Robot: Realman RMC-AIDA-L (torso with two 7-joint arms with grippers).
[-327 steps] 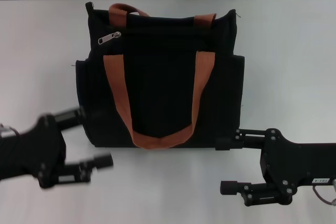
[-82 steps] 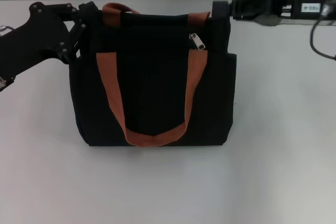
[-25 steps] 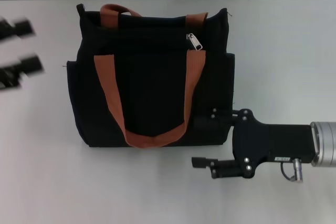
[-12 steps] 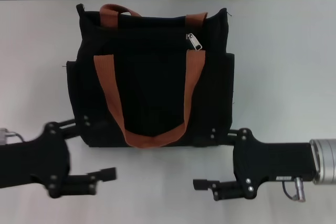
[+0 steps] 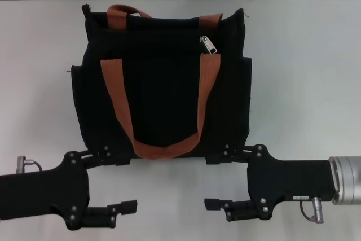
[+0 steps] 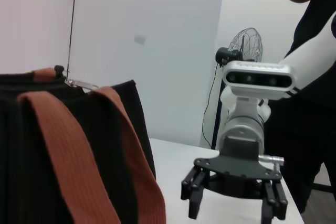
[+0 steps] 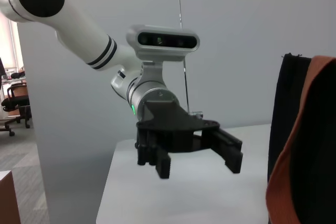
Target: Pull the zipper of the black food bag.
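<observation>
Both grippers, left [image 5: 125, 181] and right [image 5: 216, 182], sit wide open and empty at the near edge, just in front of the black food bag [image 5: 163, 91]. Its zipper [image 5: 208, 44] now rests far right, having started at the left.

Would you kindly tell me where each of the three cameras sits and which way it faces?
Head view: high on the robot, looking down at the black food bag; left gripper and right gripper show open near its front edge.
Left wrist view: low beside the bag, facing the right gripper.
Right wrist view: low, facing the left gripper.
All three views share the bag.
</observation>
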